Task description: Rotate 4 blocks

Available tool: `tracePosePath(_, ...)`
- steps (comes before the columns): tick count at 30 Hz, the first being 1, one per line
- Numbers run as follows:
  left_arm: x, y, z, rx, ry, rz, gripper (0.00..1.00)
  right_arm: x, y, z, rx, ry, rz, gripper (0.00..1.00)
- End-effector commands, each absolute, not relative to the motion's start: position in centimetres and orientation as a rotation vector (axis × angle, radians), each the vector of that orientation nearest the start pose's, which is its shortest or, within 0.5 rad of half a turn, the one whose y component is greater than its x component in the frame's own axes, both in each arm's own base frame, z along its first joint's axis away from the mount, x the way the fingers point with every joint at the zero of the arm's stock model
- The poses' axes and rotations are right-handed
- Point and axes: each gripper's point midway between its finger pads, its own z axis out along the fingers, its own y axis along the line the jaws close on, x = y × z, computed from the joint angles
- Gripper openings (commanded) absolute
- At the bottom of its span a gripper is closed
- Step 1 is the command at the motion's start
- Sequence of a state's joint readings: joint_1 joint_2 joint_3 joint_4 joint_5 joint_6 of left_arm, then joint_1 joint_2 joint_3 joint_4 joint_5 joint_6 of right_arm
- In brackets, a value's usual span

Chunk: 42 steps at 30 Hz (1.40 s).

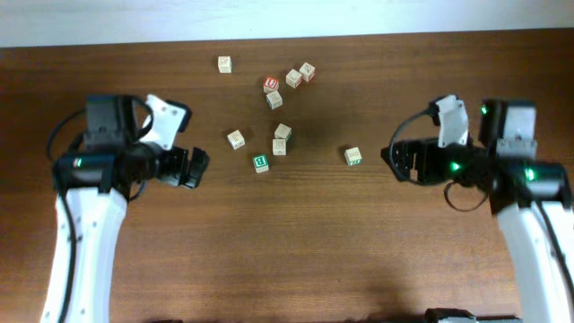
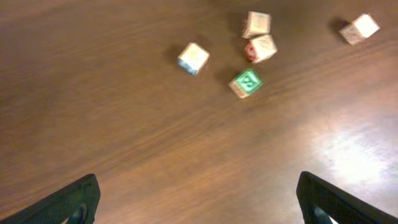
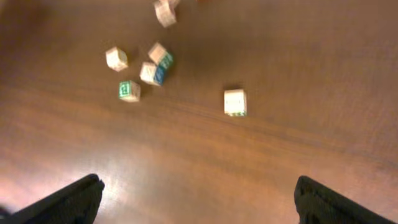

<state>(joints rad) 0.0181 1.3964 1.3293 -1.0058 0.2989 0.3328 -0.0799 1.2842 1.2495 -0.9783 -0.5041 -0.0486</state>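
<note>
A dark brown wooden table (image 1: 296, 251) fills the overhead view, with a pale strip of wall along its far edge. Small pale-wood cubes lie scattered across the middle and far part of the table.

Four blocks form the nearer cluster, between the two arms:
- The green-faced block (image 1: 261, 162) sits closest to the front edge, green side up.
- The plain-topped block (image 1: 236, 139) lies just up and to its left, apart from it.
- The paired blocks (image 1: 281, 139) lie just to its upper right, touching each other, one behind the other.

In the left wrist view the same four show near the top of the frame, the green face turned slightly askew.

Off to the right, well apart from the cluster, stands a lone block (image 1: 353, 156) with green print. Farther back is a looser group: a red-topped cube (image 1: 271, 83) with three pale cubes near it, and another single cube (image 1: 224, 64) near the far edge.

The left gripper (image 1: 196, 169) is released, its jaws spread wide and pointing toward the cluster from the left, near it but not touching. The right gripper (image 1: 394, 162) is also released and wide open, facing in from the right, with the lone block the nearest cube to it. In each wrist view the dark fingers (image 2: 74, 202) stand at the bottom corners over bare wood.
</note>
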Motion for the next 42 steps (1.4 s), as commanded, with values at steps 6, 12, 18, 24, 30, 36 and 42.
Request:
tracePosePath(6, 34.3, -9.6, 18.5, 0.604, 2.576, -0.605, 0.99, 35.3, 7.4, 18.0, -0.126, 2.604, 0.815, 0.89)
tracePosePath(12, 36.3, -9.3, 18.7, 0.512, 2.550, -0.575, 0.92, 37.6, 8.0, 13.8, -0.015, 2.774, 0.481, 0.81)
tracePosePath(18, 37.8, -2.3, 17.1, -0.046, 2.682, -0.108, 0.92, 40.3, 11.8, 11.7, -0.182, 2.836, 0.178, 0.81)
tracePosePath(24, 38.2, -1.8, 17.3, -0.053, 2.663, -0.072, 0.95, 40.4, 12.0, 6.2, -0.217, 2.943, 0.070, 0.75)
tracePosePath(30, 38.2, -1.8, 17.3, -0.053, 2.664, -0.073, 0.93, 40.5, 11.8, 3.1, -0.216, 2.997, 0.036, 0.60)
tracePosePath(36, 38.2, -1.8, 17.3, -0.053, 2.665, -0.073, 0.93, 41.3, 11.2, 2.5, -0.122, 2.978, -0.018, 0.54)
tracePosePath(42, 38.2, -1.8, 17.3, -0.053, 2.664, -0.073, 1.00, 41.7, 11.4, 2.6, -0.120, 2.961, -0.010, 0.49)
